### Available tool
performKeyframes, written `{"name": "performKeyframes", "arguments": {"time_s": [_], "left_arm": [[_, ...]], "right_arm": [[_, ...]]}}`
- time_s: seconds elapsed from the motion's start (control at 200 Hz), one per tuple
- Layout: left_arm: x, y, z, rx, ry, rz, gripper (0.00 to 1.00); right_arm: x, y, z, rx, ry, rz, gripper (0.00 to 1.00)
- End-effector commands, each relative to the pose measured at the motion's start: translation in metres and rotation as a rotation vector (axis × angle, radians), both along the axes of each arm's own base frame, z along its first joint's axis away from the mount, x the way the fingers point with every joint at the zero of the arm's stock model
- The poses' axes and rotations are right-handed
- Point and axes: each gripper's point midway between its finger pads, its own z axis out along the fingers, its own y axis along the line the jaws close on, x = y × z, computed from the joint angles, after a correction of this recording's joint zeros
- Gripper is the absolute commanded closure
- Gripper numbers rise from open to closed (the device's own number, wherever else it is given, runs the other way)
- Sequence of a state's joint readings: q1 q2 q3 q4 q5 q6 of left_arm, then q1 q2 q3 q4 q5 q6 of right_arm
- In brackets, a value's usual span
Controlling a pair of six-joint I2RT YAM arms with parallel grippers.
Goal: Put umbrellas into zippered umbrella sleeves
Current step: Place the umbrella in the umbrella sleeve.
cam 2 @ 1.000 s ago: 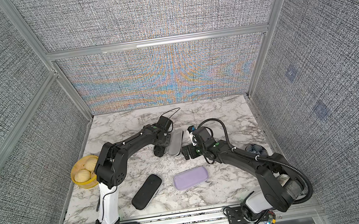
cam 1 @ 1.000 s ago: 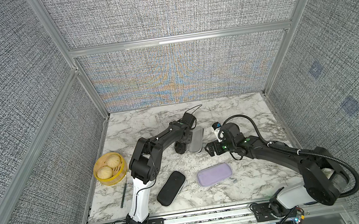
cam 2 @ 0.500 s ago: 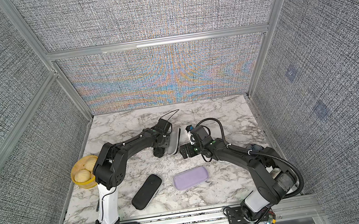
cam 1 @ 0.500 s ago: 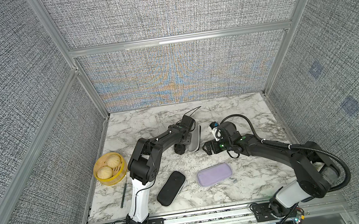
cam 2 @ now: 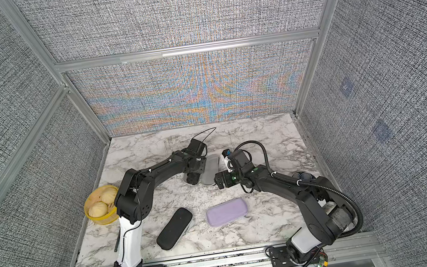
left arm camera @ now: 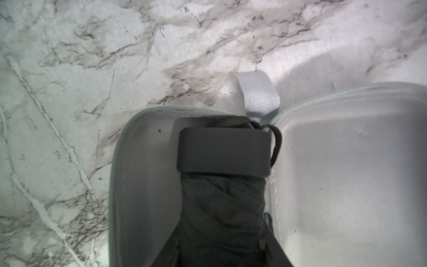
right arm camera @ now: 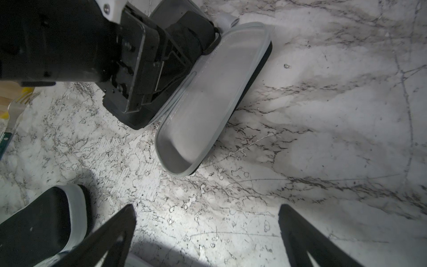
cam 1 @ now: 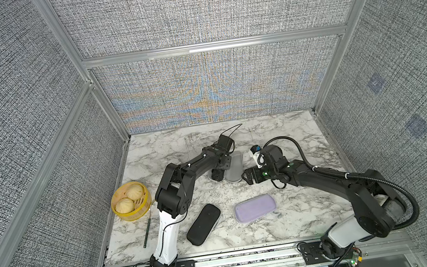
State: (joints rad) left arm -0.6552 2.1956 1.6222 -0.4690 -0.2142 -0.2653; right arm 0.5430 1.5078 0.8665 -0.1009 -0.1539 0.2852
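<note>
**Marble table point(cam 1: 166, 146): black umbrella point(left arm camera: 221, 148) going into the open case point(right arm camera: 208, 97)**

Grey woven walls close in the table on three sides. The left gripper point(left arm camera: 223, 217) is partly closed around the black umbrella, holding it lengthwise in one half of the open case, close to the hinge. Whether it rests on the lining I cannot tell. The right gripper point(right arm camera: 206, 205) hangs spread wide and empty near the raised lid, touching nothing. A shut black case point(cam 1: 204, 227) and a shut lavender case point(cam 1: 255, 207) lie nearer the front.

Likely trouble: the umbrella's cord loop lies against the hinge side and could get trapped when the lid folds over. Nothing pins the case, so a push could slide it.
</note>
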Motion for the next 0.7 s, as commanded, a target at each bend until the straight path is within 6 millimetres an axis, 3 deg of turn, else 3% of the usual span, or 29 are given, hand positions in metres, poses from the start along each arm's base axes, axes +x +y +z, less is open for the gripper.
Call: {"name": "performKeyframes", "arguments": {"time_s": [0.0,0.145,0.37,0.47,0.591,0.696], "left_arm": [[-0.004,0.016,-0.012,0.080,0.019,0.031,0.65],[-0.007,0.037,-0.004,0.136,-0.003,0.121,0.65],[-0.006,0.041,-0.009,0.159,0.002,0.141,0.63],[-0.008,0.033,-0.011,0.109,0.016,0.127,0.56],[-0.009,0.029,0.007,0.060,-0.004,0.124,0.53],[-0.008,0.032,0.022,0.046,-0.031,0.136,0.38]], "right_arm": [[0.000,0.001,-0.001,0.001,0.000,0.007,0.01],[0.004,0.006,-0.003,0.011,0.013,0.011,0.01],[0.008,0.010,-0.004,0.014,0.021,0.013,0.02],[0.013,0.011,-0.002,0.010,0.014,0.004,0.01],[0.023,0.007,0.003,0.010,-0.020,-0.026,0.03],[0.028,0.000,0.008,0.029,-0.028,-0.050,0.04]]}}
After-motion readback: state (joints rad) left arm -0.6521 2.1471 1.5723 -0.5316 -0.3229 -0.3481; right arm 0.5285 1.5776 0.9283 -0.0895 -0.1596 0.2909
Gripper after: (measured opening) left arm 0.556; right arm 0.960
